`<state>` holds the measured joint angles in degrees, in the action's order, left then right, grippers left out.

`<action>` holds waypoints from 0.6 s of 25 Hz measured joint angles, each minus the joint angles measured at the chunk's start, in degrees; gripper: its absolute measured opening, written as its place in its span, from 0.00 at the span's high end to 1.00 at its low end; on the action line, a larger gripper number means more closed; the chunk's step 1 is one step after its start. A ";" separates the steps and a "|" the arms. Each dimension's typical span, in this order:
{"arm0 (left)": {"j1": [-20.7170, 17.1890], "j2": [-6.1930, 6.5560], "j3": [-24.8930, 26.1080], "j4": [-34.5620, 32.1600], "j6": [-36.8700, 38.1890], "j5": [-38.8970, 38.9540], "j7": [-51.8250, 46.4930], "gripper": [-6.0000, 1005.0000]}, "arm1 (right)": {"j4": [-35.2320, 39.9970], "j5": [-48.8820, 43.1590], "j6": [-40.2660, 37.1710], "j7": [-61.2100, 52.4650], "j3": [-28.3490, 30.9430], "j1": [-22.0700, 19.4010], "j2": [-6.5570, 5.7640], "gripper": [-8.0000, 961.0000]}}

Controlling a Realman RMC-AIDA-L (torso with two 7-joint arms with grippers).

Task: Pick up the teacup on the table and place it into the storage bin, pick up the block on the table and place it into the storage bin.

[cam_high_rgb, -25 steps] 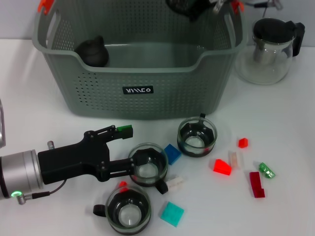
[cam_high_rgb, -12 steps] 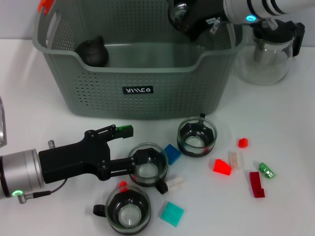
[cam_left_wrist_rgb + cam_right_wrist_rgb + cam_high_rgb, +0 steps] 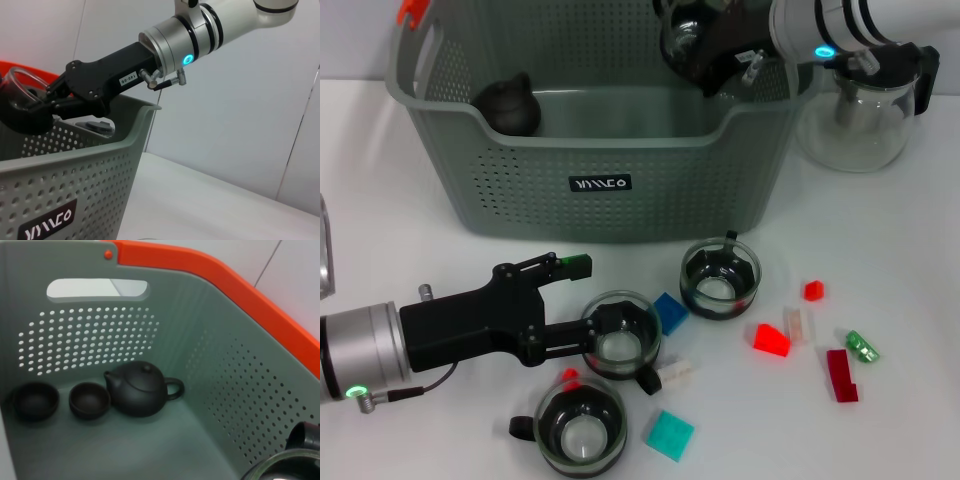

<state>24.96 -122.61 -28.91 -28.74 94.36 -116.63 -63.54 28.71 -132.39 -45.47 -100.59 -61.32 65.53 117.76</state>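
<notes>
Glass teacup [image 3: 682,35] is hanging in the right gripper [image 3: 705,50], jaws clamped on its rim, over the far right corner of the storage bin [image 3: 600,215], above the rim and inside the wall line judging by the head view; the left wrist view shows the same cup [image 3: 20,100] pinched at the black fingers [image 3: 55,100] just above the bin edge. So the relation that matters for the right arm is straight down: the bin floor is lying directly below the cup, with a dark teapot [image 3: 142,387] and two dark bowls [image 3: 89,400] sitting well apart toward the other end, so the drop zone looks free to me. Left gripper [image 3: 582,305] is hovering above the table in front of the bin, jaws apart and straddling a second glass teacup [image 3: 620,335], one finger above its rim and the other reaching its near side; the cup is lying dead ahead of the jaws, and this arm is clearly the nearer one for it. A blue block [image 3: 669,312] is lying just beside that cup on its right, touching or nearly, so closing could be nudging it. Two more teacups and scattered blocks are waiting on the table
</notes>
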 joint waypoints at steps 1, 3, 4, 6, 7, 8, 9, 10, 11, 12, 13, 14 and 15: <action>0.00 0.00 0.00 0.00 0.00 0.00 0.00 0.19 | 0.10 0.00 -0.02 -0.03 0.11 -0.04 0.00 0.76; 0.00 0.00 0.00 0.00 0.02 0.00 0.00 0.19 | 0.36 -0.05 -0.21 -0.33 0.13 -0.14 0.01 0.76; 0.00 0.00 0.00 0.00 0.05 0.00 -0.01 0.19 | 0.51 -0.15 -0.29 -0.52 0.06 -0.22 0.02 0.75; -0.04 0.00 0.00 0.00 0.14 0.00 -0.04 0.19 | 0.82 -0.58 -0.42 -1.09 -0.06 -0.38 0.02 0.75; -0.06 0.00 0.00 0.00 0.16 0.00 -0.05 0.19 | 1.05 -0.91 -0.60 -1.36 -0.08 -0.43 0.02 0.75; -0.06 0.00 0.00 0.00 0.20 0.00 -0.07 0.19 | 1.42 -1.31 -0.87 -1.67 -0.10 -0.50 0.03 0.74; -0.07 0.00 0.00 0.00 0.26 0.00 -0.11 0.19 | 2.07 -1.70 -1.19 -1.98 -0.11 -0.77 0.08 0.74; -0.07 0.00 0.00 0.00 0.32 0.00 -0.20 0.19 | 2.98 -2.07 -1.60 -2.11 -0.12 -1.18 0.25 0.74; -0.08 0.00 0.00 -0.01 0.35 0.00 -0.29 0.19 | 4.44 -2.52 -2.14 -2.19 -0.12 -1.95 0.59 0.69; -0.10 0.00 0.00 -0.04 0.38 0.00 -0.35 0.19 | 6.38 -2.69 -2.34 -2.30 -0.14 -2.91 1.07 0.64; -0.12 0.00 0.00 -0.07 0.39 0.00 -0.39 0.19 | 8.48 -2.81 -2.55 -2.46 -0.19 -4.07 1.55 0.59; -0.15 0.00 0.00 -0.08 0.39 -0.01 -0.39 0.19 | 11.41 -2.90 -2.80 -2.70 -0.37 -5.43 2.09 0.54; -0.16 0.00 0.00 -0.08 0.39 0.00 -0.40 0.19 | 13.73 -2.74 -3.19 -3.02 -0.66 -6.63 2.39 0.49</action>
<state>24.80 -122.60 -28.91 -28.82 94.75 -116.63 -63.94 42.44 -135.13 -48.66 -103.61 -61.98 58.90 120.15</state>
